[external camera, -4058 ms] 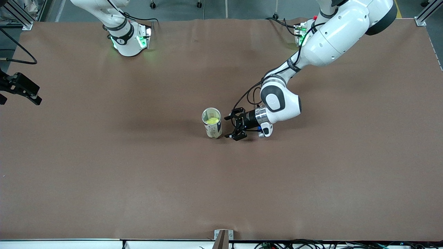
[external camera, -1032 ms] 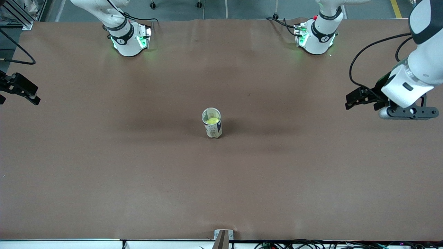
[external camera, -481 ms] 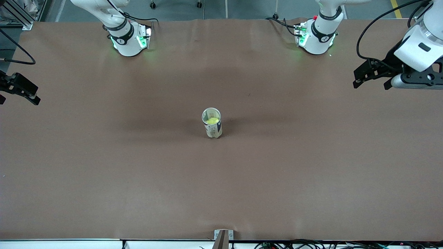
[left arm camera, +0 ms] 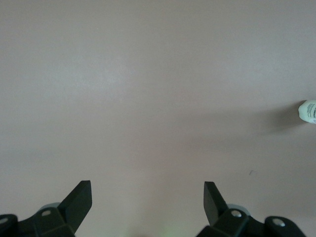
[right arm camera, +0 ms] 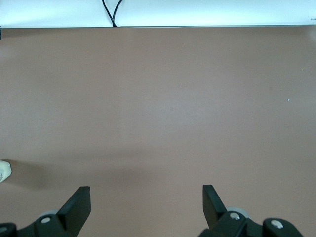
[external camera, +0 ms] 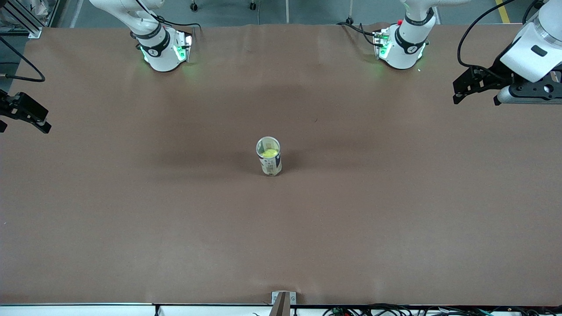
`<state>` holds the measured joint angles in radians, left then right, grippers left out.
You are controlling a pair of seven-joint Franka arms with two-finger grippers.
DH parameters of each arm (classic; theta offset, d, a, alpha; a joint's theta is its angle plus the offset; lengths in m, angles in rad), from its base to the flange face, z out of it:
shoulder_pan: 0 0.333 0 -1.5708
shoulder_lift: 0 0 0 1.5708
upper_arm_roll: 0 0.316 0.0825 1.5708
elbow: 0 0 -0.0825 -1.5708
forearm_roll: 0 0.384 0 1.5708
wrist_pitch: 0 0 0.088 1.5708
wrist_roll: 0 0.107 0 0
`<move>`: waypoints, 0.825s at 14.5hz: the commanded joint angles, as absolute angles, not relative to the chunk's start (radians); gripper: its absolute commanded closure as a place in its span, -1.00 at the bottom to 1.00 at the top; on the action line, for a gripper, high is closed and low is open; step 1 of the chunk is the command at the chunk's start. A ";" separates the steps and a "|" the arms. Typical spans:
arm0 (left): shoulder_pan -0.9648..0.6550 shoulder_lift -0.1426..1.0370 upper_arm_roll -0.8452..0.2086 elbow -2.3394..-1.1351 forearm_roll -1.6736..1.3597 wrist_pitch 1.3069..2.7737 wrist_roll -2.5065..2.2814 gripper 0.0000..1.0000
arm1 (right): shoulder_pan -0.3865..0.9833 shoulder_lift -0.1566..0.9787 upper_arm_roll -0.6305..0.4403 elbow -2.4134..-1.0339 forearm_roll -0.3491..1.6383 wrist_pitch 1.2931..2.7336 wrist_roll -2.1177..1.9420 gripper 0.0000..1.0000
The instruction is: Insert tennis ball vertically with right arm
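Note:
An upright can (external camera: 269,157) stands in the middle of the brown table (external camera: 175,210), open end up, with the yellow-green tennis ball (external camera: 270,153) inside it. My left gripper (external camera: 459,91) is open and empty, up in the air over the left arm's end of the table, well away from the can. My right gripper (external camera: 38,119) is open and empty, over the right arm's end of the table, where the arm waits. A sliver of the can shows at the edge of the left wrist view (left arm camera: 308,111) and of the right wrist view (right arm camera: 3,171).
Both robot bases (external camera: 163,50) (external camera: 401,46) stand along the table edge farthest from the front camera. A small metal bracket (external camera: 283,299) sits at the table edge nearest the camera. Cables lie past that edge.
My left gripper, open next to the can 4 s ago, has pulled away to the left arm's end of the table and risen. The can, ball and right arm have not moved.

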<state>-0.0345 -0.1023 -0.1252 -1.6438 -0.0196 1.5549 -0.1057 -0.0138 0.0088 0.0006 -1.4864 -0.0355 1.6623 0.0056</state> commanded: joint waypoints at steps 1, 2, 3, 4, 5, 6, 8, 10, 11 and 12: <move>-0.041 -0.130 -0.121 -1.652 -0.005 1.520 -0.106 -1.00 | -0.037 0.015 0.018 -1.471 -0.043 1.652 0.002 -1.00; -0.040 -0.132 -0.120 -1.652 -0.011 1.513 -0.106 -1.00 | -0.037 0.015 0.018 -1.471 -0.043 1.652 0.002 -1.00; -0.040 -0.133 -0.115 -1.652 -0.014 1.491 -0.104 -1.00 | -0.037 0.015 0.018 -1.471 -0.043 1.652 0.002 -1.00; -0.040 -0.135 -0.115 -1.651 -0.014 1.486 -0.104 -1.00 | -0.037 0.015 0.018 -1.471 -0.043 1.652 0.002 -1.00; -0.040 -0.138 -0.114 -1.652 -0.014 1.486 -0.100 -1.00 | -0.038 0.017 0.018 -1.471 -0.043 1.652 0.002 -1.00; -0.040 -0.140 -0.112 -1.652 -0.014 1.485 -0.100 -1.00 | -0.040 0.017 0.018 -1.471 -0.043 1.654 0.002 -1.00; -0.038 -0.144 -0.112 -1.654 -0.014 1.485 -0.098 -1.00 | -0.041 0.017 0.018 -1.471 -0.041 1.654 0.002 -1.00; -0.038 -0.147 -0.112 -1.654 -0.012 1.486 -0.097 -1.00 | -0.041 0.017 0.018 -1.471 -0.041 1.654 0.002 -1.00; -0.038 -0.147 -0.112 -1.654 -0.009 1.486 -0.097 -1.00 | -0.041 0.017 0.018 -1.471 -0.041 1.654 0.002 -1.00; -0.038 -0.149 -0.112 -1.654 -0.008 1.486 -0.095 -1.00 | -0.041 0.017 0.018 -1.471 -0.041 1.654 0.002 -1.00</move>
<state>-0.0344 -0.1273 -0.1176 -1.6438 -0.0196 1.4947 -0.1057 -0.0174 0.0092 0.0005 -1.4864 -0.0355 1.6623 0.0056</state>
